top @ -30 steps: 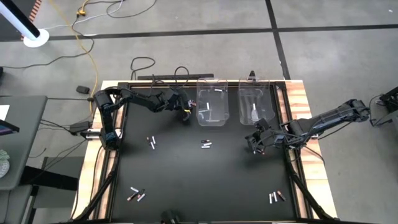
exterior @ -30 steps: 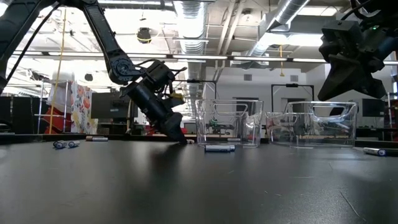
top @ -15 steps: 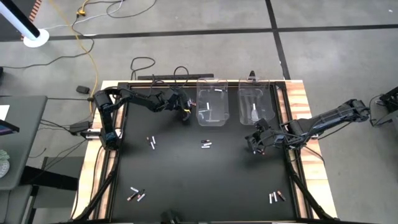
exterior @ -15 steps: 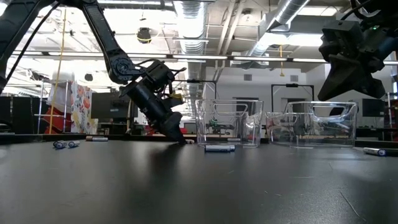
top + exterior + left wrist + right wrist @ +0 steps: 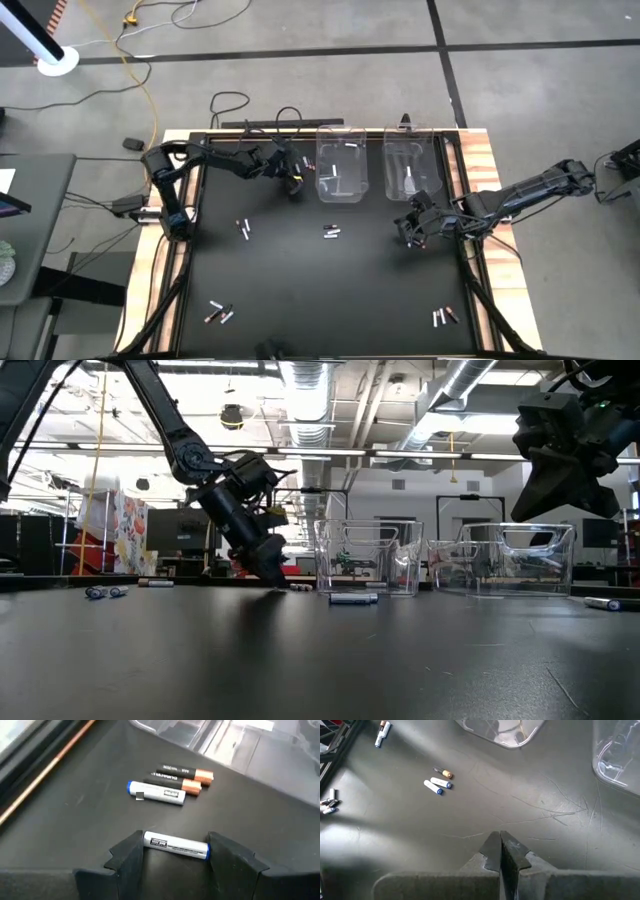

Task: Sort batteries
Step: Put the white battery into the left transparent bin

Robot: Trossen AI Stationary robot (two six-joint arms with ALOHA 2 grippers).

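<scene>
Black tabletop [image 5: 75, 820] bears two "Duracell"-lettered copper-tipped batteries [image 5: 182, 779].

From above, we can sort the batteries [image 5: 332, 232] by colour, though they are small. The bins [image 5: 240, 742] are cut off in the left wrist view, and the far pair [image 5: 328, 804] blurs.

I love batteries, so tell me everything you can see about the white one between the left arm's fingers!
The white battery is a slim cylinder with a blue band at one end and small dark print along its side. It sits crosswise in the left tool, whose two dark fingers press its ends. Three more batteries lie on the black table just beyond it, apart from it.
</scene>
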